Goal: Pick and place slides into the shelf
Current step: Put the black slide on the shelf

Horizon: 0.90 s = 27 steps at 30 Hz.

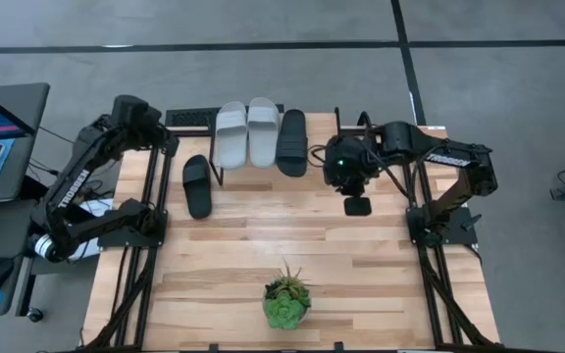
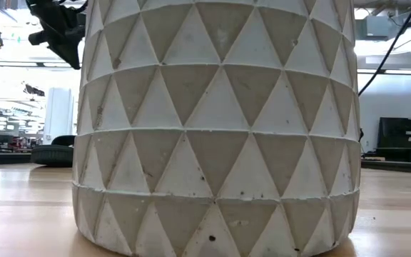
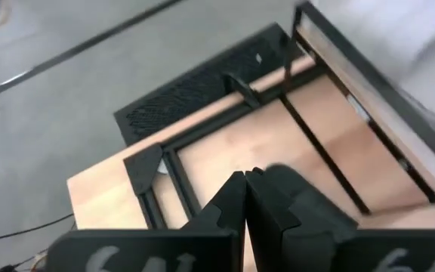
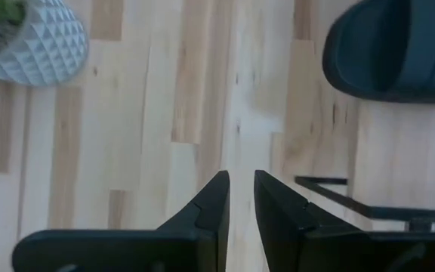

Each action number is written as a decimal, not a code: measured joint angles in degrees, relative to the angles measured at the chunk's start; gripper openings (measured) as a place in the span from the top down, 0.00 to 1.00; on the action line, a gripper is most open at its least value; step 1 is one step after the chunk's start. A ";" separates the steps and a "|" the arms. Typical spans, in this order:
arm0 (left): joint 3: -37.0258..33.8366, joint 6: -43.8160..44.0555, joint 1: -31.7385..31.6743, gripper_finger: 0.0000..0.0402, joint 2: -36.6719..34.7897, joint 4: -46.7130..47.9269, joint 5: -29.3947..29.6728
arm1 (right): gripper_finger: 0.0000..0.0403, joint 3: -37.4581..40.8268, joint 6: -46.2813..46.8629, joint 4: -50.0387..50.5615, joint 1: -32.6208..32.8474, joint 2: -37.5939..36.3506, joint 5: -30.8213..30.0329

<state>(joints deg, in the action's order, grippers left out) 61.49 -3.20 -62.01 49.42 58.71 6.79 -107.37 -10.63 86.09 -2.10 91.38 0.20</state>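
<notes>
Shelf: the low shelf [image 1: 263, 167] stands at the far edge of the tabletop [image 1: 292, 245], between the two arms, its wire legs showing along the near side.
On the shelf: two light grey slides [image 1: 247, 132] side by side, touching, and a black slide [image 1: 292, 142] just beside them towards the right arm. The grey two point to the far side, the black one to the near side.
Fourth slide: the other black slide [image 1: 197, 185] lies flat on the tabletop just beside the shelf's left end, a little tilted, not on the shelf.
Right gripper: the right gripper [image 1: 357, 206] hangs over the tabletop just off the shelf's right end, near the shelved black slide; in the right wrist view its jaws are a narrow gap apart with nothing between them, bare wood below.
Left gripper: the left gripper [image 3: 245, 198] is tucked back at the far left corner of the tabletop; the left wrist view shows its jaws pressed together, holding nothing.
Plant: a small green plant in a white faceted pot [image 1: 286, 302] sits near the front edge, well apart from the slides, and its pot fills the low view.
</notes>
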 joint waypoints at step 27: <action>-0.69 -20.49 17.95 1.00 10.54 -1.46 11.63 | 0.87 0.02 1.13 3.02 -4.17 -0.82 1.58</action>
<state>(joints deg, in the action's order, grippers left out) 60.80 -23.69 -44.07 59.96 57.25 18.42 -107.35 -9.50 89.11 -6.27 90.56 1.77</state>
